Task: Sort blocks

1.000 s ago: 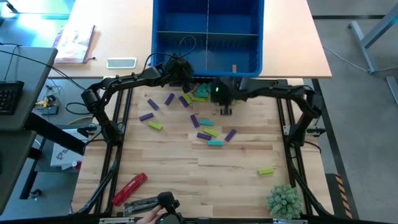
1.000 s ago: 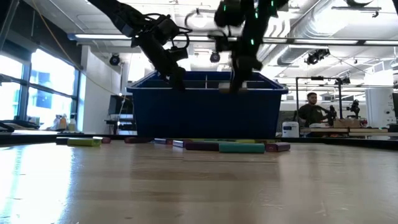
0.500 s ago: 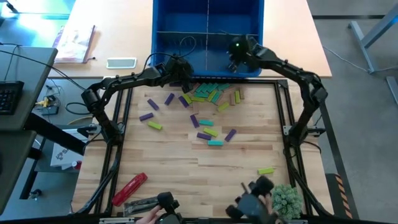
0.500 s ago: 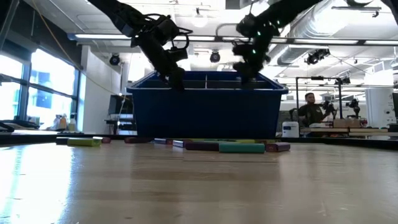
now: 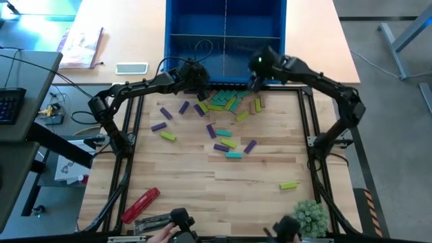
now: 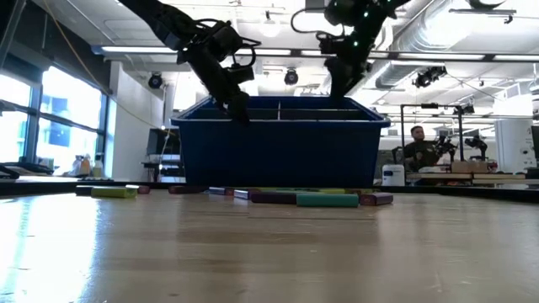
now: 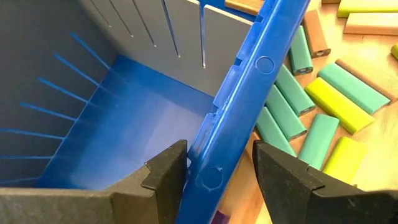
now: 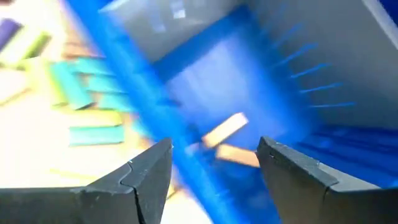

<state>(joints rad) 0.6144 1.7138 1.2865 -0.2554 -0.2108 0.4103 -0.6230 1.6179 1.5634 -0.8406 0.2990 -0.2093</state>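
Pale wood table (image 5: 256, 175) strewn with blocks (image 5: 226, 101); both grippers' jaws spread over blue bin (image 5: 202, 27).

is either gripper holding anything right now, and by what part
The left gripper straddles the blue bin's front wall, its fingers on either side. The right gripper is open and empty above the bin.

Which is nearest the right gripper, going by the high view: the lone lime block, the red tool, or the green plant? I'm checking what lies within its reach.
From the right gripper, at the blue bin's front wall:
1. Lone lime block, right side of the table.
2. Green plant, front right corner.
3. Red tool, front left.
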